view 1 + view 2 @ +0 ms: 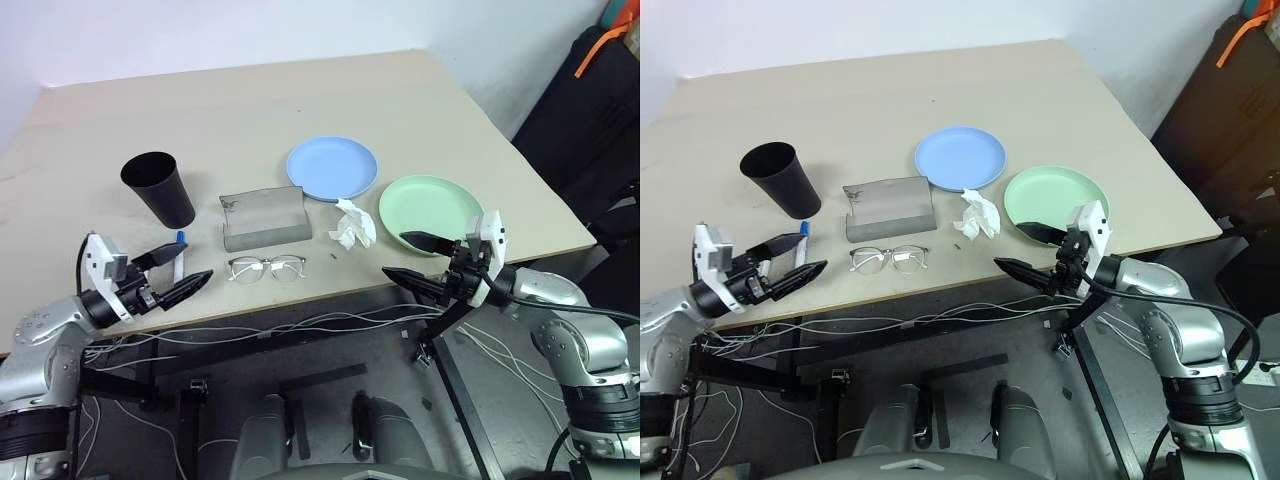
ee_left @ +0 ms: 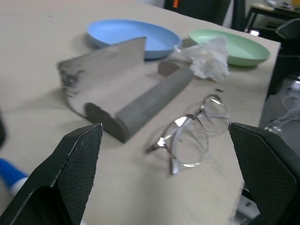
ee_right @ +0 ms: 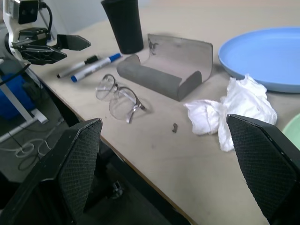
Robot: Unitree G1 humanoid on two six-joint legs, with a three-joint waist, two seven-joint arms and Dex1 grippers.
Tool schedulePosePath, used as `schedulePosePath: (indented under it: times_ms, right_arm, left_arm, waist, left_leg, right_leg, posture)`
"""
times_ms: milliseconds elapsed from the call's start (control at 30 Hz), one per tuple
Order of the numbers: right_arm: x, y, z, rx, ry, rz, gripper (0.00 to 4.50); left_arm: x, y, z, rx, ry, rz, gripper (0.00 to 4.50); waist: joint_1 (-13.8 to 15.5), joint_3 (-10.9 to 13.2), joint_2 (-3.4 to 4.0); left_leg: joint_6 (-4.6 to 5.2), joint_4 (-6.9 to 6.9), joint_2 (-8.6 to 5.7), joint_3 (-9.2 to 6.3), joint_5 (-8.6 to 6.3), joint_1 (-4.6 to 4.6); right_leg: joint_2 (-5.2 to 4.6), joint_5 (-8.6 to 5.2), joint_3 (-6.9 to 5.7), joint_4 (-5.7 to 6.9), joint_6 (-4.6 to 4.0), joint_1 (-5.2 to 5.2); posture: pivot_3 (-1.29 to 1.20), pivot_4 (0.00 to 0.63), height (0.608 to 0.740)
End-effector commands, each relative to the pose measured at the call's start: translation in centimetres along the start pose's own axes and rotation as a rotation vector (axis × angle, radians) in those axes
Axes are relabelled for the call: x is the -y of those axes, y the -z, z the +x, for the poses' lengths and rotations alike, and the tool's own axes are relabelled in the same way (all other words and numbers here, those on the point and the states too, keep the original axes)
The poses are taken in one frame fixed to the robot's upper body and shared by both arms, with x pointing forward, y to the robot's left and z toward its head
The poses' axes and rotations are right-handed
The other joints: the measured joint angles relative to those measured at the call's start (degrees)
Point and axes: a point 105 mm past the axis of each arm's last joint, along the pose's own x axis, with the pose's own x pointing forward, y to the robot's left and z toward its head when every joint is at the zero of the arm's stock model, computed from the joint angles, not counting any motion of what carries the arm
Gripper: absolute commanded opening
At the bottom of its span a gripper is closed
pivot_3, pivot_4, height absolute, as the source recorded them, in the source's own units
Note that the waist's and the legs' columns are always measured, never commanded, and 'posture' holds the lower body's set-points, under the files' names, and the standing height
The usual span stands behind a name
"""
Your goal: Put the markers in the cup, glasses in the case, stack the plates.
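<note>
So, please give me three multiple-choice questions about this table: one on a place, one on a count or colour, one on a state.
1. Where do the glasses lie?
A. inside the case
B. on the table, between the case and the near edge
C. on the green plate

2. How many plates are on the table?
A. one
B. two
C. three

3. In what state is the case?
A. open and empty
B. shut
C. open with the glasses inside

Answers:
1 B: the glasses rest on the bare table beside the open case.
2 B: one blue plate and one green plate, side by side, not stacked.
3 A: its lid stands up and nothing lies inside.
</note>
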Motion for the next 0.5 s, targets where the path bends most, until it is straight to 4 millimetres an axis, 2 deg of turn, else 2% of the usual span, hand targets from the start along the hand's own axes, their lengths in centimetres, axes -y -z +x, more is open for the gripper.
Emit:
schedulePosePath:
  times_ms: [33, 300, 500]
  right_arm:
    - [0.0, -0.8, 0.3, 0.013, -0.002, -0.042, 4.47]
    - [-0.2, -0.9, 0.8, 0.032, 0.026, 0.005, 4.47]
    - [1.4, -1.7, 0.3, 0.042, 0.116, 0.044, 4.47]
  left_arm:
    - [0.4, -0.3, 0.2, -0.003, 0.03, 0.047, 4.5]
    - [0.8, -0.6, 1.4, 0.005, 0.075, 0.042, 4.5]
    - [0.3, -1.9, 2.3, 0.009, 0.102, 0.071, 4.5]
  waist:
    - [0.01, 0.0, 0.0]
    - [0.06, 0.0, 0.0]
    - [0.06, 0.0, 0.0]
  left_leg:
    - [0.0, 0.01, 0.0, 0.0, 0.0, 0.0]
    - [0.01, 0.04, 0.0, 0.01, 0.01, 0.0]
    - [0.02, 0.08, -0.01, 0.0, 0.01, 0.01]
  right_leg:
    - [0.0, 0.0, 0.0, 0.01, 0.0, 0.0]
    - [-0.01, 0.0, 0.01, 0.02, 0.0, 0.02]
    - [0.0, 0.0, 0.01, 0.12, 0.0, 0.01]
  posture:
    - [0.0, 0.15, 0.74]
    - [0.0, 0.15, 0.74]
    - [0.0, 0.15, 0.74]
